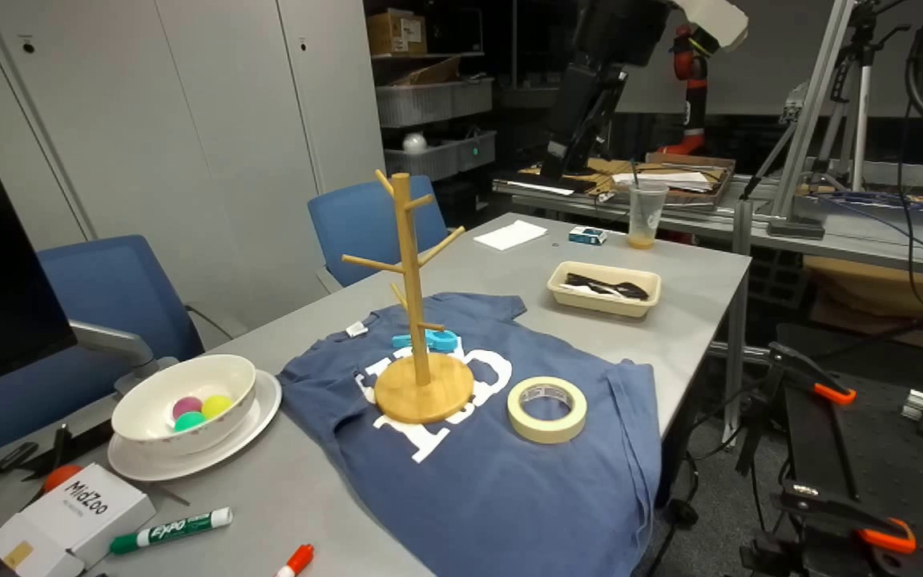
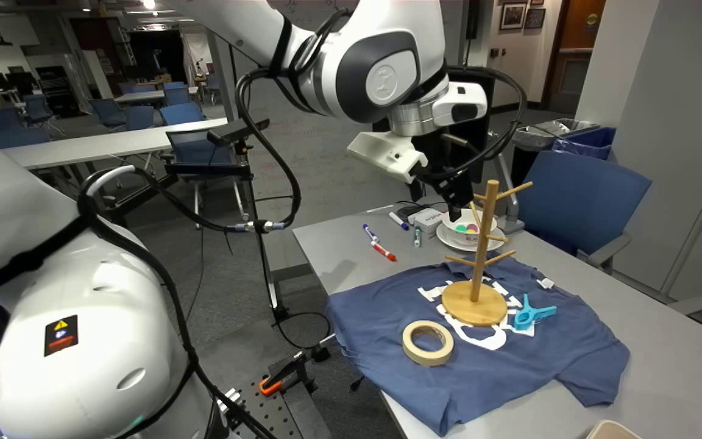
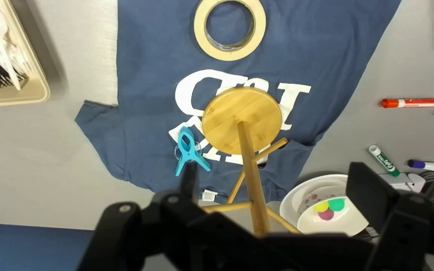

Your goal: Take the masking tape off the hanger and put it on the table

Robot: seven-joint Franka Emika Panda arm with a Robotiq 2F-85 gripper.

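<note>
The masking tape lies flat on the dark blue cloth, beside the hanger's base. It also shows in an exterior view and in the wrist view. The wooden hanger stands upright on the cloth with bare pegs; it also shows in an exterior view and the wrist view. The grey table lies under the cloth. My gripper is open and empty, above the hanger's top on the bowl side. In an exterior view the gripper shows partly, its fingers pointing down.
A blue clamp lies by the hanger's base. A white bowl with small balls stands on a plate. Markers and a white box lie nearby. A tray of cutlery stands on the table.
</note>
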